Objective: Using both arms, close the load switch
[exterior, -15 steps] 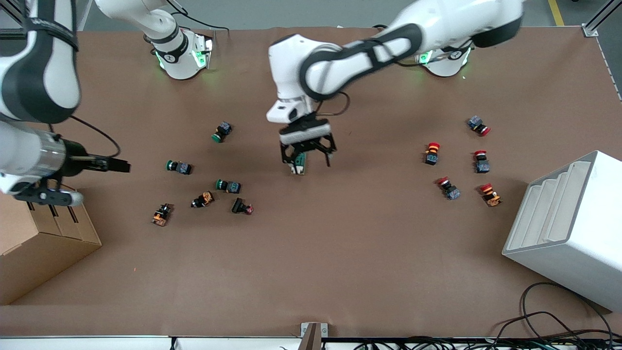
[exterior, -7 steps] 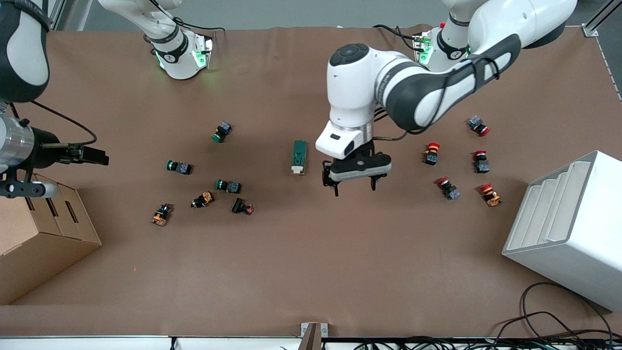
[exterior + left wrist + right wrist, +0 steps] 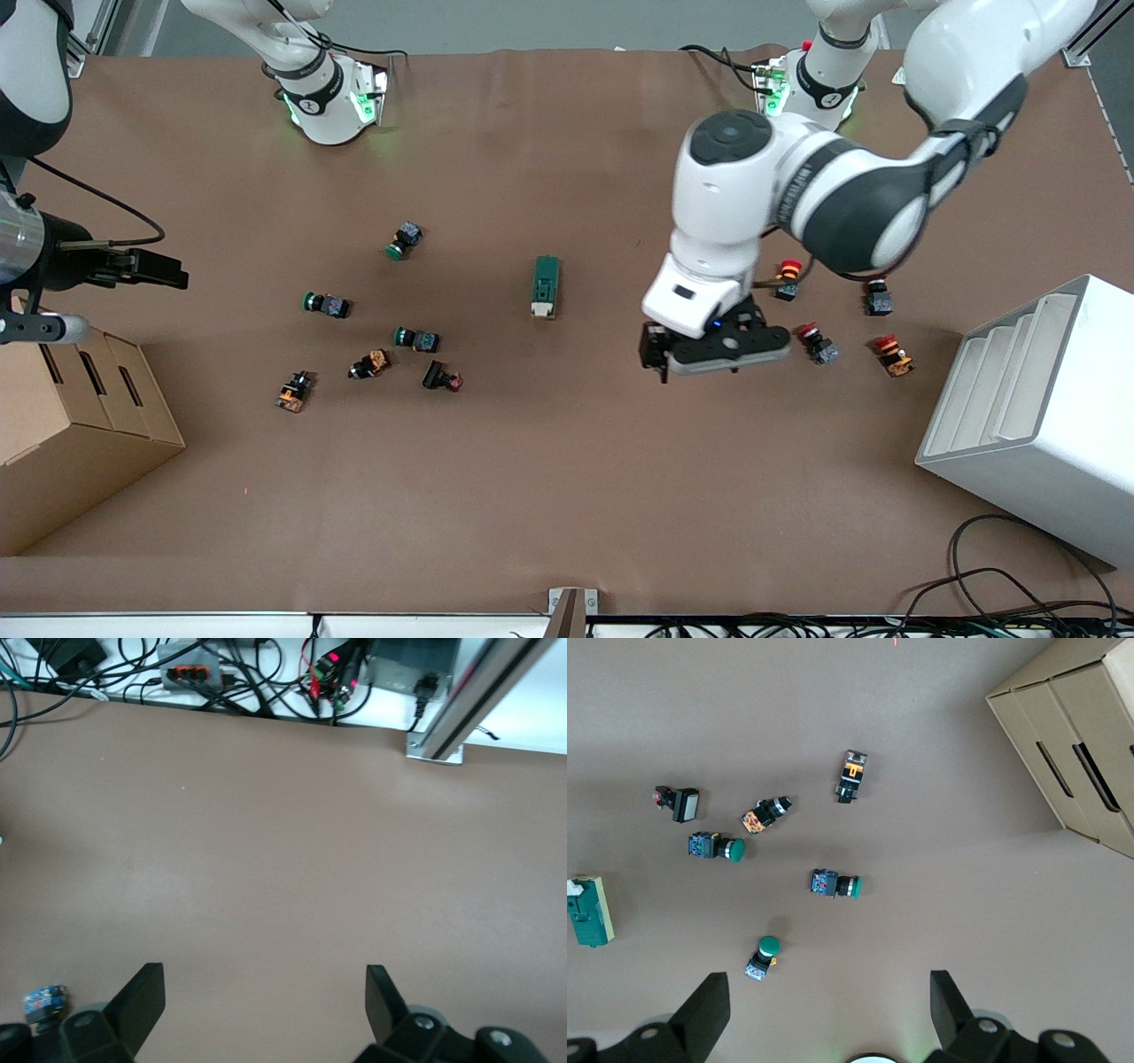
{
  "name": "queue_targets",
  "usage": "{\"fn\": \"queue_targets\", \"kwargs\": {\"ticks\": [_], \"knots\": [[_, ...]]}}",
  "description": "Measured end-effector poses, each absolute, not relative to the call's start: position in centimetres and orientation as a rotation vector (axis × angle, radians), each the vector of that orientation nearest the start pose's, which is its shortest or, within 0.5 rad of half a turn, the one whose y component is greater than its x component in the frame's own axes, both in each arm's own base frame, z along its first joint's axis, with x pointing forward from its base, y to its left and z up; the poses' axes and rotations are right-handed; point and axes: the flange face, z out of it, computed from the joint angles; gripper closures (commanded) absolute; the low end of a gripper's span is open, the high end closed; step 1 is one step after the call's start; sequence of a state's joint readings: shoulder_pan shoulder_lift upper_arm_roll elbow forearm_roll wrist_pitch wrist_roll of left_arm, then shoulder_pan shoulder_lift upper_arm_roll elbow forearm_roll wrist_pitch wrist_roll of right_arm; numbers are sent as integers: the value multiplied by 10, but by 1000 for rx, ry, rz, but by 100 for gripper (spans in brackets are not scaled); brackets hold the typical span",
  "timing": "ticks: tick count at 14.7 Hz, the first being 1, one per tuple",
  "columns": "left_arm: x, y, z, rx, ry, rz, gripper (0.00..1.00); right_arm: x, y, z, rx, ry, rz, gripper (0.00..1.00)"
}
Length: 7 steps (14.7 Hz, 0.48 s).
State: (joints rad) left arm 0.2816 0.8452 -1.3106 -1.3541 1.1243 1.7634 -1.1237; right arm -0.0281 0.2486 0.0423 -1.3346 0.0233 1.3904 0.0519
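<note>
While the load switch [image 3: 546, 286] lies alone mid-table, I hang my left gripper [image 3: 700, 354] over bare table toward the red-capped buttons [image 3: 815, 342], fingers spread wide and empty — my right gripper [image 3: 828, 1014], likewise wide, waits above the cardboard box [image 3: 80, 425].

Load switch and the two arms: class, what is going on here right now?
Neither arm holds anything. The load switch lies alone mid-table, white handle end nearer the front camera. The left pincer hangs open over bare table beside the red-capped buttons. The right pincer is open above the green-capped buttons, near the cardboard box.
</note>
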Motion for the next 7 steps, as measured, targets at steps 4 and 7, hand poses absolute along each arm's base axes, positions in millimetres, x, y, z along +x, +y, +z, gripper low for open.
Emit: {"fn": "queue_targets", "kwargs": {"ticks": [4, 7], "knots": [[634, -320, 497, -3072, -127, -422, 0, 604, 6, 581, -3101, 60, 301, 0], [641, -299, 505, -3063, -82, -330, 0, 602, 2, 584, -3102, 74, 306, 0]]}}
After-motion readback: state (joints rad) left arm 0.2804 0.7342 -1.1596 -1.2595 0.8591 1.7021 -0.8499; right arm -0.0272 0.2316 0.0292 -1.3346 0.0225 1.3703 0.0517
